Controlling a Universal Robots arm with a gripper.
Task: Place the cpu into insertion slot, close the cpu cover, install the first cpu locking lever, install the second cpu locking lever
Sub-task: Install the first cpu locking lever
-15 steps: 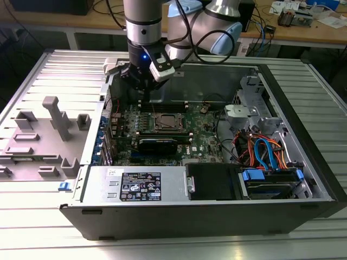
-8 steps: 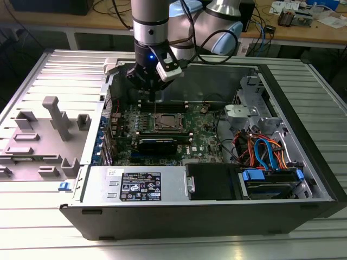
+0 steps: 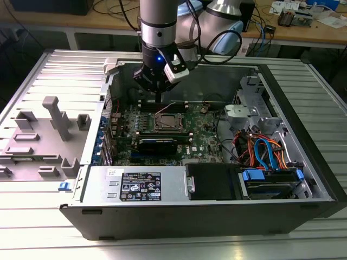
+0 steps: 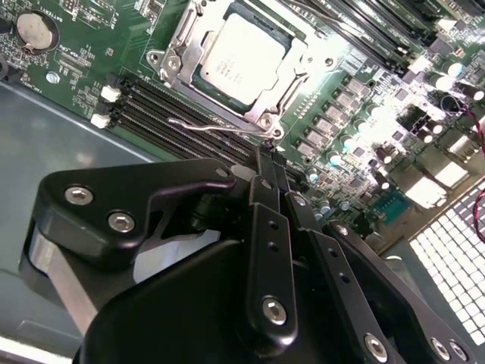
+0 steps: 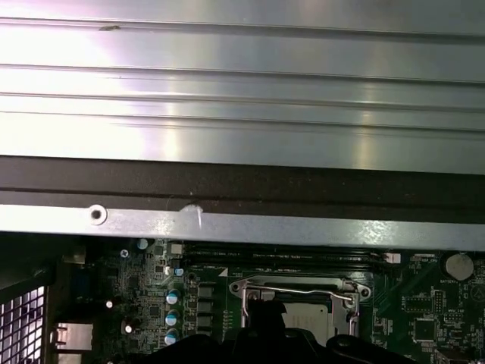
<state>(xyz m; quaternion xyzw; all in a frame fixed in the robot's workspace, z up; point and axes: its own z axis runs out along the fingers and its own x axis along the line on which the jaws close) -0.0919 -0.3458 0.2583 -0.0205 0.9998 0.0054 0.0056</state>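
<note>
In the exterior view, the open computer case lies on the table. It holds the green motherboard, with the insertion slot at frame centre and bundled drive cables at lower right. The pincer hangs at upper centre, just behind the slot.

In the second wrist view, the cpu sits flat in the slot with the cpu cover down over its edges. The pincer is clenched, with nothing visible between its fingers, and its tip is at the end of a loose wire locking lever beside the memory slots. I cannot tell whether they touch. The tip may slip off the springy wire and scrape the slots, or the lever may miss its hook.

In the first wrist view, the case wall runs close by the slot, so sideways room looks tight.
</note>
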